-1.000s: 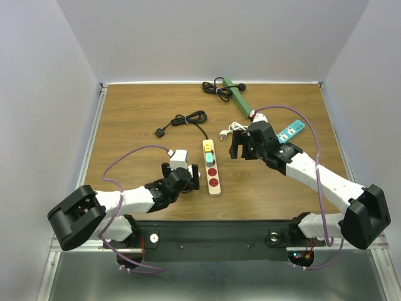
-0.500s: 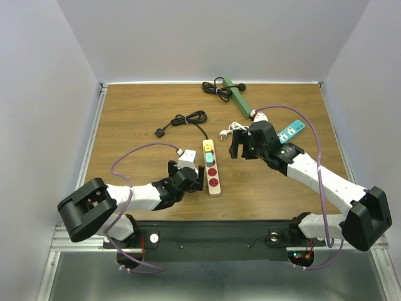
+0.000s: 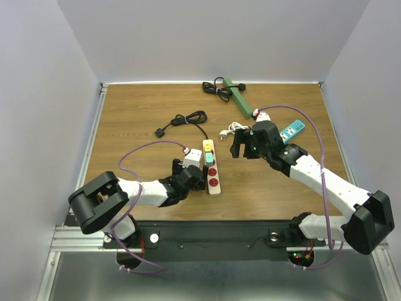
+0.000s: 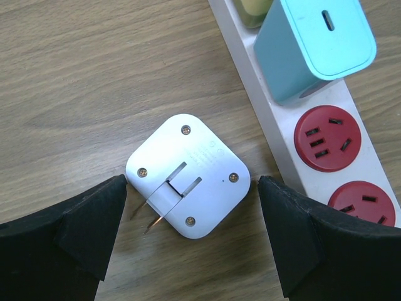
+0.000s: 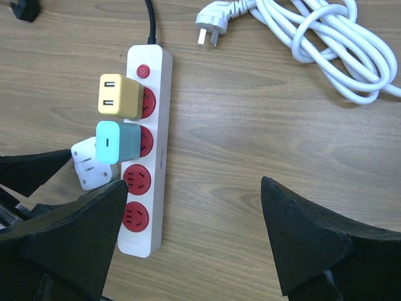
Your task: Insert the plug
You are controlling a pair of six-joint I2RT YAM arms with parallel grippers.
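1. Surface: wooden table [image 3: 138, 106], plain walls on three sides, metal rail at the near edge.
2. White plug [image 4: 188, 175] lies prongs-up on the table, just beside the white power strip [image 5: 156, 188], left of its two free red sockets.
3. Left gripper [image 4: 191, 235]: jaws apart, flanking the plug, not clamped.
4. Right gripper [image 5: 188, 241]: jaws apart, holding nothing, above bare wood right of the strip.

You are looking down on a wooden table [image 3: 138, 113]. Left of centre lies a loosely coiled black cable [image 3: 188, 118], its black plug [image 3: 161, 132] trailing off toward the left. At the back, a green power strip [image 3: 238, 97] lies at an angle beside its bundled black cord [image 3: 217, 88]. To your right sit a knotted white cable [image 5: 326, 37] with its white plug [image 5: 208, 29], and a teal power strip [image 3: 293, 130].
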